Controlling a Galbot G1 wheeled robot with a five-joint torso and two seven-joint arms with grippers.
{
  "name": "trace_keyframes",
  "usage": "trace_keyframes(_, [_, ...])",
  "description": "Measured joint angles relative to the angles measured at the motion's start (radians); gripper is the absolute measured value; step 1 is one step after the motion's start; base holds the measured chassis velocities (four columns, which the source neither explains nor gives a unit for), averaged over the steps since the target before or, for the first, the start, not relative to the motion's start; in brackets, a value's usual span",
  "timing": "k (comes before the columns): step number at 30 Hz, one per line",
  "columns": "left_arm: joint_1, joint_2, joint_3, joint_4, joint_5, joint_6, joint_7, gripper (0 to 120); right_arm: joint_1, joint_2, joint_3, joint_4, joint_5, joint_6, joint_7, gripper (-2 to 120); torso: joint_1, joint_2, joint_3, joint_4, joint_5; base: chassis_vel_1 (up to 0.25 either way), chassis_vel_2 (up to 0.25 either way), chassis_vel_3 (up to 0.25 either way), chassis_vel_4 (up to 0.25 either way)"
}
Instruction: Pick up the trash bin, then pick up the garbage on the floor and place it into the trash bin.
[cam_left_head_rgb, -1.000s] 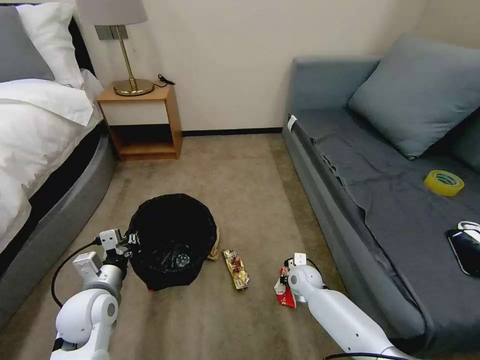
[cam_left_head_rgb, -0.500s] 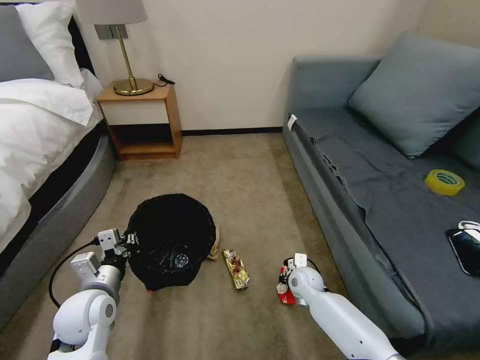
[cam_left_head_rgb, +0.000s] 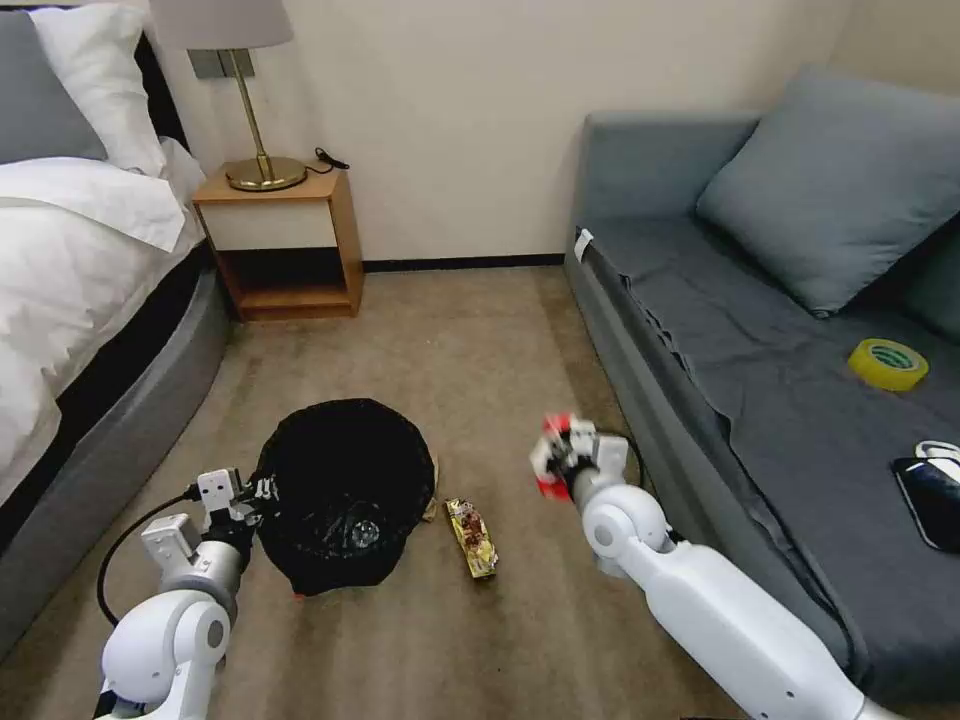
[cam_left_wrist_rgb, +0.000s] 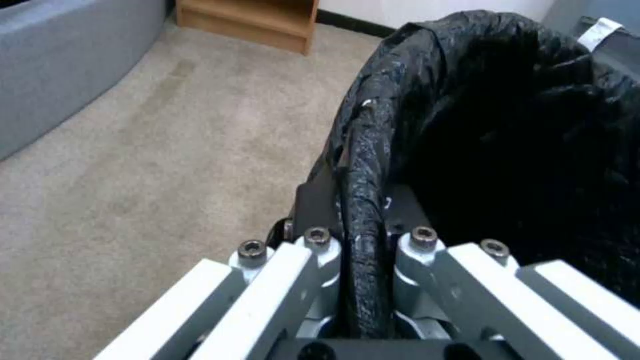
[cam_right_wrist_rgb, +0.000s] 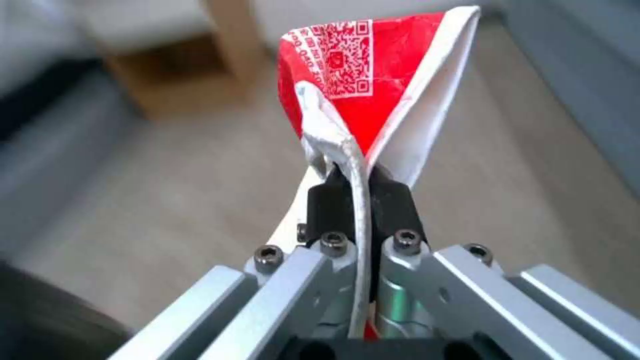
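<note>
Left gripper (cam_left_head_rgb: 262, 487) is clamped on the near-left rim of the trash bin (cam_left_head_rgb: 345, 492); a thin plastic-over-rim hold, so the liner could slide and tip it. Right gripper (cam_left_head_rgb: 556, 458) pinches the red-and-white wrapper (cam_left_head_rgb: 549, 462) by one edge, up off the carpet, right of the bin; it could flutter free.

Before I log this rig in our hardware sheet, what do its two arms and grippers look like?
Both arms are glossy white with rounded joints. The left gripper sits on a silver-grey wrist with small white blocks and a looping black cable. The right gripper has a similar white block and black cable. Seen from the wrists, each has pale metal linkage bars with dark hex bolts and black fingers.
</note>
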Motion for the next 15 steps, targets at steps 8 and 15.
trace_keyframes(8, [0.005,-0.005,0.013,-0.013,-0.011,0.019,-0.002,5,0.086,0.016,-0.125,0.104,-0.031,0.101,-0.119,0,0.0,0.0,0.0,0.0,0.0,0.0,0.0,0.0,0.0])
trace_keyframes(15, [0.013,-0.022,0.023,-0.028,-0.015,0.03,-0.003,5,0.105,0.032,-0.245,0.113,-0.127,0.142,-0.266,0,0.0,0.0,0.0,-0.0002,0.0,0.0,0.0,0.0,0.0])
